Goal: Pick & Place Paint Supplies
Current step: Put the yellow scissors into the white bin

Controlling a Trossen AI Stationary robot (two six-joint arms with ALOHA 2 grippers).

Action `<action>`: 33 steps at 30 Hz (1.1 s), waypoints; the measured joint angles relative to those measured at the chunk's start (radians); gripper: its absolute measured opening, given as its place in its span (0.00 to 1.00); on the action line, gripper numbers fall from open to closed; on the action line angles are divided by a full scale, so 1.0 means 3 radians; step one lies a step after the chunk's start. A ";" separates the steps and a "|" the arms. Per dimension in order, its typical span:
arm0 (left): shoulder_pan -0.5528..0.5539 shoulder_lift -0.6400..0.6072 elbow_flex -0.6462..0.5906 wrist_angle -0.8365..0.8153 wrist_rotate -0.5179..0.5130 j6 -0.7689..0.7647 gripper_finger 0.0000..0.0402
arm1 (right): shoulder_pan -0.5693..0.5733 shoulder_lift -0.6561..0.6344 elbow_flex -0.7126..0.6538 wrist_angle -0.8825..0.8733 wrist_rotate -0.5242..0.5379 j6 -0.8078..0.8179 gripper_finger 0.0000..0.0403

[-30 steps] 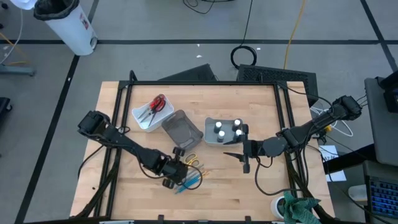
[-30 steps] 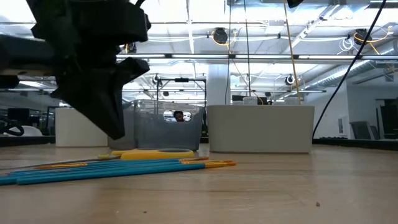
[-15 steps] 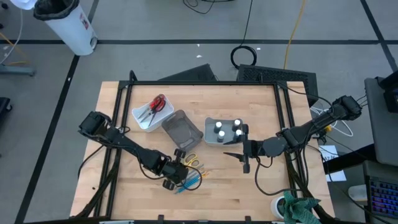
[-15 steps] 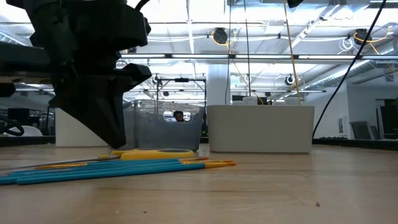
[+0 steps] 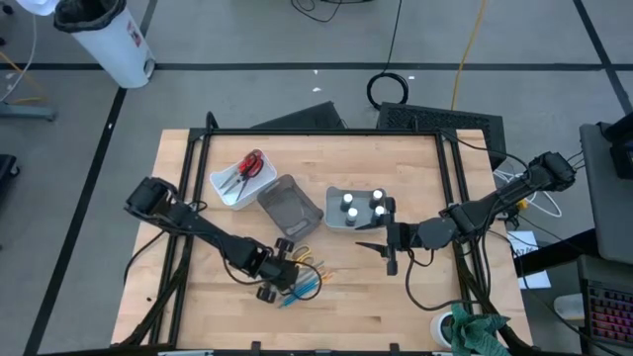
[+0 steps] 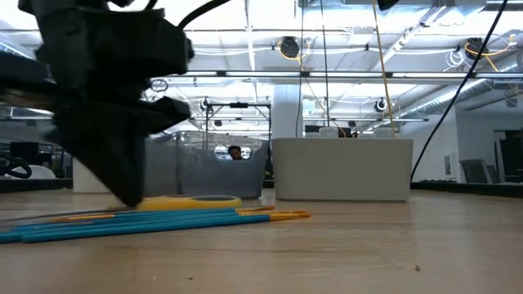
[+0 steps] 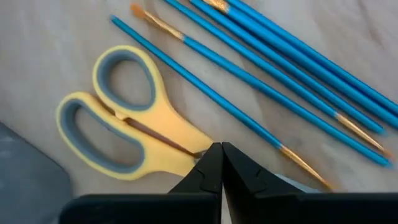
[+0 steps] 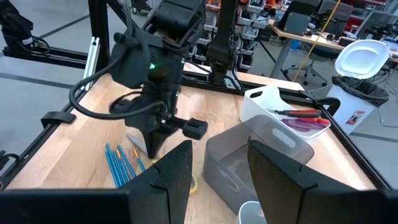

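Yellow-handled scissors (image 7: 124, 118) lie flat on the table beside several thin blue brushes (image 7: 280, 81), near the table's front middle (image 5: 302, 282). My left gripper (image 7: 221, 149) is shut and points steeply down, its tips at the scissors where the handles meet the blades; the blades are hidden under it. The low view shows it standing low over the scissors (image 6: 192, 202) and the brushes (image 6: 147, 222). Dark bottles with white caps (image 5: 361, 206) stand in a light grey tray. My right gripper (image 8: 217, 168) hangs open in the air beside that tray (image 5: 381, 247), with nothing between its fingers. My left gripper's shut fingertips (image 7: 211, 163) sit on the yellow scissors at the joint of handles and blades (image 7: 194, 148). They come from above, slanting. The scissors lie flat on the table.
A grey bin (image 5: 289, 206) stands just behind the scissors. A white bin (image 5: 242, 176) at the back left holds red-handled scissors. Bare wood lies at the table's front right (image 5: 396, 307). A black frame runs around the table.
My left gripper has sunk toward the yellow scissors and tipped a little, staying shut. In the low view the scissors have slid slightly along the table with it. The brushes have stayed where they were.
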 joint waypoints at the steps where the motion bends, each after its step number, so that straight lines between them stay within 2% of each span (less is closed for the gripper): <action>1: -0.0011 -0.0003 0.0002 -0.0073 0.0079 -0.0031 0.01 | 0.0000 0.0000 0.0000 0.0001 0.0000 0.0000 0.36; 8: -0.0097 -0.0019 0.0000 -0.0352 0.0276 -0.0391 0.02 | -0.0001 0.0000 0.0000 0.0000 0.0000 0.0000 0.36; 14: -0.0152 -0.0039 -0.0001 -0.0715 0.0795 -0.0737 0.03 | 0.0000 0.0000 0.0000 0.0000 0.0001 0.0001 0.36; 19: -0.0074 -0.0067 0.0022 -0.0763 0.1255 -0.0855 0.05 | 0.0000 0.0000 0.0000 0.0000 0.0000 0.0000 0.36; 21: -0.0040 -0.0110 0.0063 -0.0762 0.1219 -0.0950 0.06 | -0.0001 0.0000 0.0000 0.0000 0.0001 -0.0001 0.36; 25: 0.0041 -0.0196 0.0120 -0.0776 0.0898 -0.1249 0.10 | -0.0001 -0.0001 0.0000 0.0001 0.0001 -0.0004 0.36; 29: 0.0108 -0.0336 0.0138 -0.0744 0.0759 -0.1449 0.23 | -0.0001 -0.0001 0.0000 0.0002 0.0000 -0.0003 0.36; 33: 0.0162 -0.0484 0.0135 -0.0830 0.0678 -0.1396 0.38 | -0.0001 -0.0001 0.0000 0.0002 0.0000 -0.0005 0.36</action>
